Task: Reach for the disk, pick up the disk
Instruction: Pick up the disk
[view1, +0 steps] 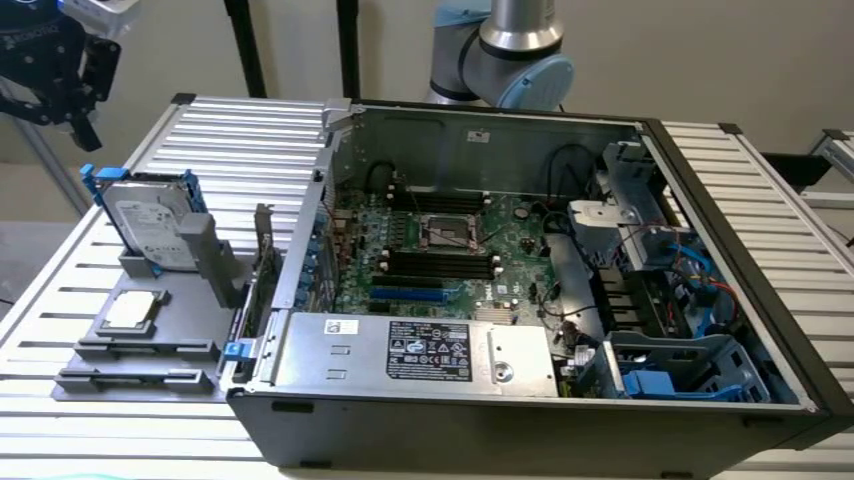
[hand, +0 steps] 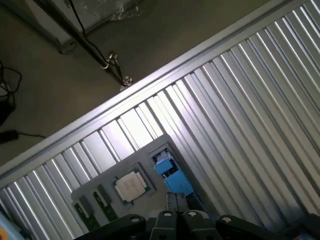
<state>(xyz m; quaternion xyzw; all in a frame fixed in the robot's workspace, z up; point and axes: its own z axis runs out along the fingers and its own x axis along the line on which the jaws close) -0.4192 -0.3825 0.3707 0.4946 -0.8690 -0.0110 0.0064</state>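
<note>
- Silver slatted metal forms the table (view1: 240, 130) (hand: 240, 110), which carries everything else.
- An open dark computer case (view1: 534, 440) lies on it, showing a green motherboard (view1: 454, 250) and a grey power supply (view1: 414, 350).
- Behind the case rises the arm (view1: 514, 50), grey with blue joint caps.
- At the exterior view's left of the case sits a grey fixture tray (view1: 100, 350) (hand: 95, 192).
- The black gripper (view1: 47, 75) (hand: 175, 222) hangs in the air above the tray's end of the table, apart from the disk and touching nothing on the table; how far its jaws stand open I cannot tell.
- The disk (view1: 150, 225) (hand: 165, 165) stands on edge in a grey holder at the tray's far end, its blue carrier framing it.
- 1 small square silver chip (view1: 134, 310) (hand: 131, 187) lies flat on the tray, just beside the disk.
</note>
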